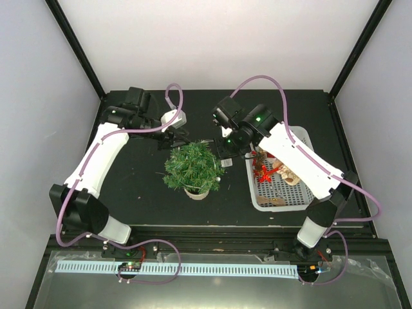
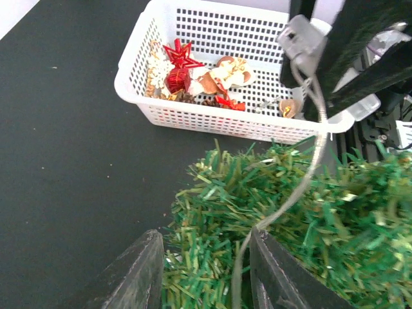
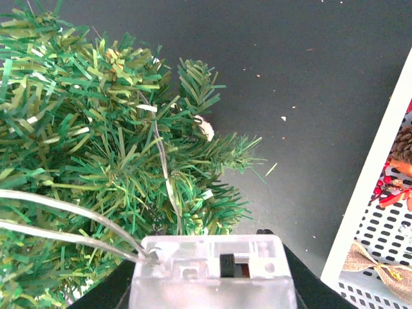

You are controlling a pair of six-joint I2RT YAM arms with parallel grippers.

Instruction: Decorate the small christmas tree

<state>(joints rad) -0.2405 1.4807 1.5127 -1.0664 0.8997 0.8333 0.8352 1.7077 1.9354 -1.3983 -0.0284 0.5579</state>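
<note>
A black table (image 1: 138, 193) fills the floor of a white-walled enclosure (image 1: 212, 45). The small christmas tree (image 1: 191, 164) stands upright near the table's middle in its cream pot (image 1: 196, 192), between the two arms and just left of a white mesh basket (image 1: 257, 199). The basket holds ornaments, among them a red star (image 2: 180, 55). The right gripper (image 1: 225, 153) hovers at the tree's upper right edge, its claw clamped on a clear switch box (image 3: 212, 267). A thin silvery wire (image 2: 309, 174) runs from that box down into the needles. The left gripper (image 2: 206, 241) sits low over the tree's upper left side, its fingers (image 2: 145, 270) apart with green needles between them. The wire passes close along the inner face of one finger.
</note>
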